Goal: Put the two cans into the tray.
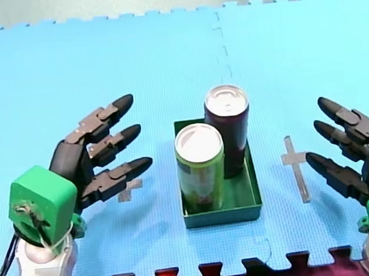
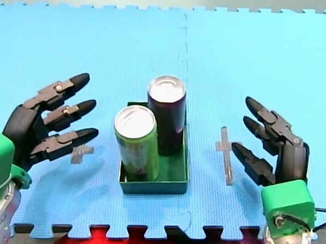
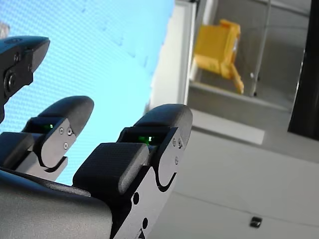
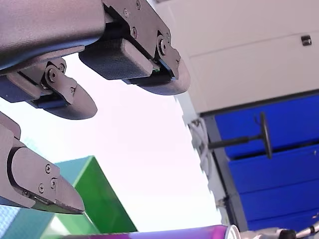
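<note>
Two cans: one green can (image 1: 201, 168), one dark purple can (image 1: 228, 131). One green tray (image 1: 222, 215). Two grey tape marks on the blue mat: left tape mark (image 2: 80, 155), right tape mark (image 2: 226, 155). Two robot hands: left robot hand (image 1: 93, 161), right robot hand (image 1: 352, 153).

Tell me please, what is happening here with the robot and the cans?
Both cans stand upright inside the green tray on the blue foam mat. The green can is nearer the robot and the dark purple can is just behind it. The robot's left hand is above the mat to the left of the tray and its right hand to the right. Neither hand holds anything, so the task looks done.
</note>
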Controlling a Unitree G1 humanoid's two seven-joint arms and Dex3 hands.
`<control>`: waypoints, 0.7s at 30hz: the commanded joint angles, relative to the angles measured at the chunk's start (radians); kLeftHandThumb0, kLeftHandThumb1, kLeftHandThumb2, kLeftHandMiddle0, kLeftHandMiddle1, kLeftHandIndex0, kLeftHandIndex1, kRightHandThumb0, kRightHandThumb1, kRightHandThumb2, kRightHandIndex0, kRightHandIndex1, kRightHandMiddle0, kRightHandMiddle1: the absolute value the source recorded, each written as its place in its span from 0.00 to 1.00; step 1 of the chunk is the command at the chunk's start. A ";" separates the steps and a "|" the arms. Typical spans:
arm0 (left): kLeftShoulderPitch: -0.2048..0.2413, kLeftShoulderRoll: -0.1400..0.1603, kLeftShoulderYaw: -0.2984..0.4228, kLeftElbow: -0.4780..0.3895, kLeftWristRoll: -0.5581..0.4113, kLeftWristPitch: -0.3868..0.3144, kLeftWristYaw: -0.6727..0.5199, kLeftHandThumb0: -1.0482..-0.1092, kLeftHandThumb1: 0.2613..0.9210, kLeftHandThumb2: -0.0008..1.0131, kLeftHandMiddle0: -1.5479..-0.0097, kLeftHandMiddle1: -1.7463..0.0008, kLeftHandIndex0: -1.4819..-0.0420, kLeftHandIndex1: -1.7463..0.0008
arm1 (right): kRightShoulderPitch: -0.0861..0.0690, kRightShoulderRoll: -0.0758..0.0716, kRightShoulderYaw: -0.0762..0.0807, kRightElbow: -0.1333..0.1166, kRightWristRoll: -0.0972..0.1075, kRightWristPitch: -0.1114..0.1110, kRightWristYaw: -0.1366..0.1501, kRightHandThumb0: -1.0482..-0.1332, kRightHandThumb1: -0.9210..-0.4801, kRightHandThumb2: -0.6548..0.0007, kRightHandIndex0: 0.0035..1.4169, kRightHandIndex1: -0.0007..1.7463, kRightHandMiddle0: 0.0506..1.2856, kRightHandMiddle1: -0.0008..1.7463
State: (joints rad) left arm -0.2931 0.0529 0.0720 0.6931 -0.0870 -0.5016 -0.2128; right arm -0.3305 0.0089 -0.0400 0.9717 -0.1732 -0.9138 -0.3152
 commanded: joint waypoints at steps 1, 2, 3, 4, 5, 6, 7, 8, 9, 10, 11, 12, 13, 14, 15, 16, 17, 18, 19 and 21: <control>-0.010 0.000 0.006 0.014 -0.010 -0.002 -0.006 0.25 0.69 0.00 0.55 0.99 0.63 1.00 | 0.003 -0.004 -0.001 -0.006 0.007 0.003 0.005 0.85 0.34 1.00 0.63 0.00 0.62 0.00; -0.013 0.000 0.007 0.019 -0.011 -0.005 -0.009 0.25 0.69 0.00 0.55 1.00 0.63 1.00 | 0.004 -0.004 -0.002 -0.007 0.009 0.003 0.008 0.85 0.34 1.00 0.63 0.00 0.62 0.00; -0.015 0.001 0.009 0.025 -0.011 -0.008 -0.011 0.26 0.69 0.00 0.55 1.00 0.63 1.00 | 0.004 -0.004 -0.002 -0.007 0.011 0.002 0.011 0.85 0.33 1.00 0.63 0.00 0.62 0.00; -0.017 0.001 0.010 0.029 -0.011 -0.011 -0.012 0.27 0.69 0.00 0.55 1.00 0.63 1.00 | 0.004 -0.004 -0.003 -0.007 0.011 0.002 0.012 0.85 0.33 1.00 0.63 0.00 0.62 0.00; -0.018 0.002 0.011 0.033 -0.011 -0.014 -0.013 0.27 0.69 0.00 0.55 1.00 0.63 1.00 | 0.004 -0.004 -0.003 -0.007 0.012 0.002 0.012 0.85 0.33 1.00 0.63 0.00 0.62 0.00; -0.019 0.002 0.012 0.035 -0.011 -0.017 -0.014 0.28 0.69 0.00 0.55 1.00 0.63 1.00 | 0.004 -0.004 -0.003 -0.008 0.012 0.002 0.013 0.85 0.33 1.00 0.63 0.00 0.62 0.00; -0.020 0.003 0.012 0.038 -0.011 -0.019 -0.015 0.28 0.70 0.00 0.55 1.00 0.63 1.00 | 0.004 -0.004 -0.003 -0.008 0.012 0.002 0.013 0.85 0.33 1.00 0.63 0.00 0.62 0.00; -0.021 0.004 0.013 0.040 -0.011 -0.021 -0.016 0.29 0.70 0.00 0.55 1.00 0.63 1.00 | 0.004 -0.005 -0.003 -0.008 0.012 0.002 0.014 0.85 0.33 1.00 0.63 0.00 0.62 0.00; -0.022 0.005 0.014 0.043 -0.011 -0.022 -0.017 0.29 0.70 0.00 0.55 1.00 0.63 1.00 | 0.004 -0.005 -0.003 -0.008 0.013 0.002 0.015 0.85 0.33 1.00 0.63 0.00 0.62 0.00; -0.023 0.006 0.015 0.046 -0.011 -0.024 -0.019 0.29 0.70 0.00 0.55 1.00 0.63 1.00 | 0.003 -0.006 -0.004 -0.007 0.014 0.001 0.016 0.85 0.32 1.00 0.63 0.00 0.62 0.00; -0.024 0.008 0.016 0.049 -0.011 -0.027 -0.020 0.30 0.70 0.00 0.55 1.00 0.63 1.00 | 0.003 -0.006 -0.004 -0.006 0.015 0.001 0.018 0.85 0.32 1.00 0.63 0.00 0.62 0.00; -0.025 0.010 0.016 0.052 -0.010 -0.028 -0.020 0.30 0.70 0.00 0.55 1.00 0.63 1.00 | 0.003 -0.007 -0.004 -0.005 0.016 0.001 0.020 0.85 0.32 1.00 0.62 0.00 0.62 0.00; -0.026 0.011 0.016 0.055 -0.008 -0.030 -0.021 0.30 0.70 0.00 0.55 1.00 0.63 1.00 | 0.002 -0.008 -0.005 -0.005 0.017 0.000 0.022 0.85 0.32 1.00 0.62 0.00 0.62 0.00; -0.027 0.012 0.016 0.057 -0.006 -0.031 -0.020 0.30 0.70 0.00 0.55 1.00 0.63 1.00 | 0.002 -0.008 -0.005 -0.004 0.018 0.001 0.024 0.85 0.32 1.00 0.62 0.00 0.61 0.00; -0.028 0.013 0.016 0.058 -0.005 -0.032 -0.019 0.31 0.70 0.00 0.55 1.00 0.63 1.00 | 0.001 -0.008 -0.006 -0.003 0.018 0.000 0.026 0.86 0.32 1.00 0.62 0.00 0.61 0.00; -0.029 0.014 0.016 0.060 -0.004 -0.033 -0.019 0.31 0.70 0.00 0.55 1.00 0.63 1.00 | 0.001 -0.008 -0.006 -0.002 0.019 0.000 0.027 0.86 0.32 1.00 0.62 0.00 0.61 0.00; -0.029 0.015 0.016 0.061 -0.004 -0.034 -0.019 0.31 0.70 0.00 0.55 1.00 0.63 1.00 | 0.000 -0.008 -0.007 -0.001 0.019 0.000 0.028 0.86 0.32 1.00 0.62 0.00 0.61 0.00; -0.030 0.018 0.017 0.065 -0.004 -0.036 -0.020 0.31 0.71 0.00 0.55 1.00 0.63 1.00 | 0.000 -0.009 -0.007 -0.001 0.020 0.000 0.029 0.86 0.32 1.00 0.62 0.00 0.61 0.00; -0.032 0.021 0.019 0.070 -0.005 -0.039 -0.020 0.31 0.71 0.00 0.55 1.00 0.63 1.00 | 0.000 -0.010 -0.008 -0.002 0.021 -0.001 0.030 0.86 0.32 1.00 0.62 0.00 0.61 0.00; -0.035 0.028 0.026 0.082 -0.005 -0.045 -0.019 0.32 0.71 0.00 0.55 1.00 0.63 1.00 | 0.002 -0.011 -0.010 -0.004 0.022 -0.001 0.031 0.86 0.31 1.00 0.62 0.00 0.61 0.00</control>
State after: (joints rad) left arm -0.3211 0.0707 0.0905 0.7652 -0.0899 -0.5375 -0.2332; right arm -0.3288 0.0046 -0.0460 0.9696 -0.1569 -0.9135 -0.2846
